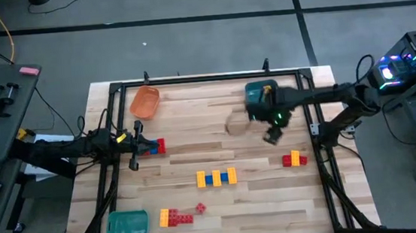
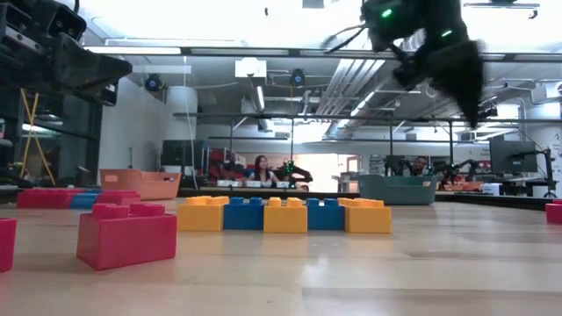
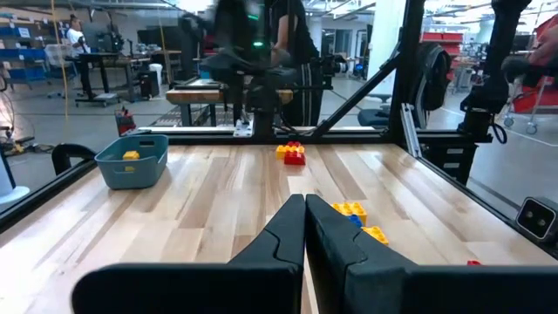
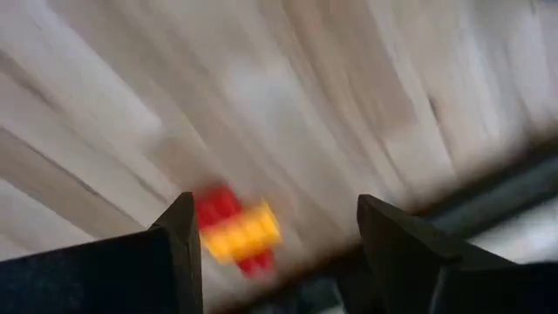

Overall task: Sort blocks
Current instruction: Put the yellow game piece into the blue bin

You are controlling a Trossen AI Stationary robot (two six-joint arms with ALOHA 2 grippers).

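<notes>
The red-and-yellow blocks (image 1: 295,159) nearest the right gripper (image 1: 272,136) lie loose on the table (image 1: 261,202) by its right edge, and that gripper hangs above them with fingers spread and empty. Judging by its height, a fast or off-centre descent could knock this small cluster toward the rail instead of straddling it. The left gripper (image 1: 134,165), fingers clenched on nothing, waits beside the red and blue blocks (image 1: 152,147) at the left.

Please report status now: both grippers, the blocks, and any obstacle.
Left gripper shut, empty, by red-blue blocks. Right gripper open, empty, above red-yellow block. No obstacle seen.
</notes>
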